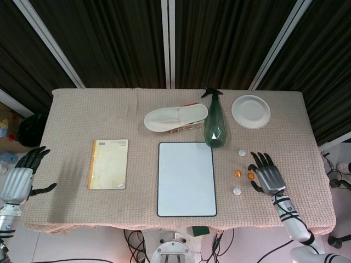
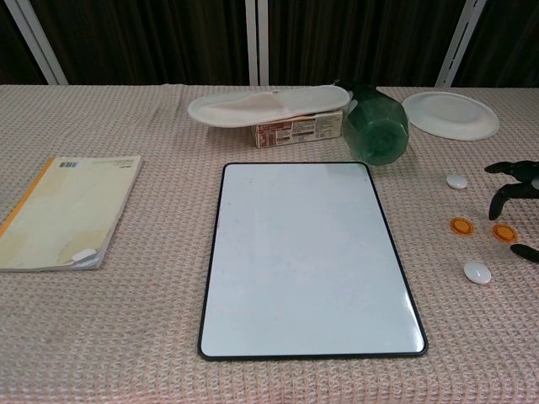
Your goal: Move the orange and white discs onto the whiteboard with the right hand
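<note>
Left hand off the table's 9 o'clock edge — fingers spread, holding nothing. Flat rectangular whiteboard at table centre, bare. At its 3 o'clock, four small discs on the woven cloth: white disc, orange disc, second orange disc, second white disc. Right hand — fingers splayed, empty — just beside the second orange disc; contact unclear.

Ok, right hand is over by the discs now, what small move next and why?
Probably keep the right hand low and close its fingers on the nearest orange disc: the hand is open beside it, and all four discs lie off the whiteboard.
</note>
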Action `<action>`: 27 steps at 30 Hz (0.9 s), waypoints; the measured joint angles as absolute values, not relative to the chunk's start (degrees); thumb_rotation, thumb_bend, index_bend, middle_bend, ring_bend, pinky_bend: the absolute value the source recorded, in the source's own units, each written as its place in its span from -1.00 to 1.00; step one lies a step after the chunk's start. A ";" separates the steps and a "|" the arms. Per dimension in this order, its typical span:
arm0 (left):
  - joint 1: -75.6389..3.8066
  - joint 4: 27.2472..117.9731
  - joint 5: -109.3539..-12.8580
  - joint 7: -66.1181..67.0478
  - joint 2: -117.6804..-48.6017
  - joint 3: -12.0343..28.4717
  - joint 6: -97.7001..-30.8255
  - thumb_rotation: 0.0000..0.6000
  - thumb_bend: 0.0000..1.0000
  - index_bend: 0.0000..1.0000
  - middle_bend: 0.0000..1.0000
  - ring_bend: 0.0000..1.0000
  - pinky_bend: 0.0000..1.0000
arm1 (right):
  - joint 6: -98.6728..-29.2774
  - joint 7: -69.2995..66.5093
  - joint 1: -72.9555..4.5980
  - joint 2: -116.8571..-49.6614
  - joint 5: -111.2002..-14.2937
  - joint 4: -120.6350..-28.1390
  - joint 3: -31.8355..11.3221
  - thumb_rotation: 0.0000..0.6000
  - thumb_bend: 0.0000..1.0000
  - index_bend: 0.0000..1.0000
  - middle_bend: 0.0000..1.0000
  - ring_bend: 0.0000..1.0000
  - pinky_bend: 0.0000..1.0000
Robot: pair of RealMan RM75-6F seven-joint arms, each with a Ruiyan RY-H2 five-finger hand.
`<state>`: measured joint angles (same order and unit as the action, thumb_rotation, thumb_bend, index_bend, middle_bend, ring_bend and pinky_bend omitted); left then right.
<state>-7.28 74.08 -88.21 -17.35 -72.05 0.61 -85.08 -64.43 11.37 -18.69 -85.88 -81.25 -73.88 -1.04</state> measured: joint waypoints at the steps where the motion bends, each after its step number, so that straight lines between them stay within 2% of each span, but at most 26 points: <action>1: -7.25 74.15 -88.16 -17.33 -72.01 0.61 -85.01 1.00 -1.00 -0.73 -0.82 -0.82 -0.64 | -64.54 11.31 -18.74 -86.03 -81.34 -73.67 -1.06 1.00 -0.35 -0.19 -1.00 -1.00 -1.00; 12: -7.38 74.41 -88.26 -17.08 -72.00 0.55 -84.32 1.00 -1.00 -0.73 -0.82 -0.82 -0.64 | -64.98 11.86 -18.77 -86.79 -80.94 -73.01 -1.37 1.00 -0.33 0.02 -0.98 -1.00 -1.00; 18: -7.28 74.16 -88.18 -17.21 -72.04 0.61 -84.33 1.00 -1.00 -0.73 -0.82 -0.82 -0.64 | -66.80 11.20 -18.48 -86.46 -81.60 -73.67 -1.70 1.00 -0.32 0.05 -0.97 -1.00 -1.00; 22: -7.27 74.15 -88.15 -17.22 -71.94 0.75 -84.42 1.00 -1.00 -0.73 -0.82 -0.82 -0.64 | -67.73 10.65 -19.17 -85.33 -83.39 -76.40 -2.08 1.00 -0.33 0.07 -0.97 -1.00 -1.00; 27: -7.25 74.40 -88.12 -17.12 -71.77 1.05 -84.78 1.00 -1.00 -0.73 -0.82 -0.82 -0.64 | -65.57 10.21 -23.24 -82.85 -86.83 -83.06 -2.88 1.00 -0.33 0.10 -0.97 -1.00 -1.00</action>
<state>-7.25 74.40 -88.12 -17.12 -71.77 1.05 -84.78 -65.57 10.21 -23.24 -82.85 -86.83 -83.06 -2.88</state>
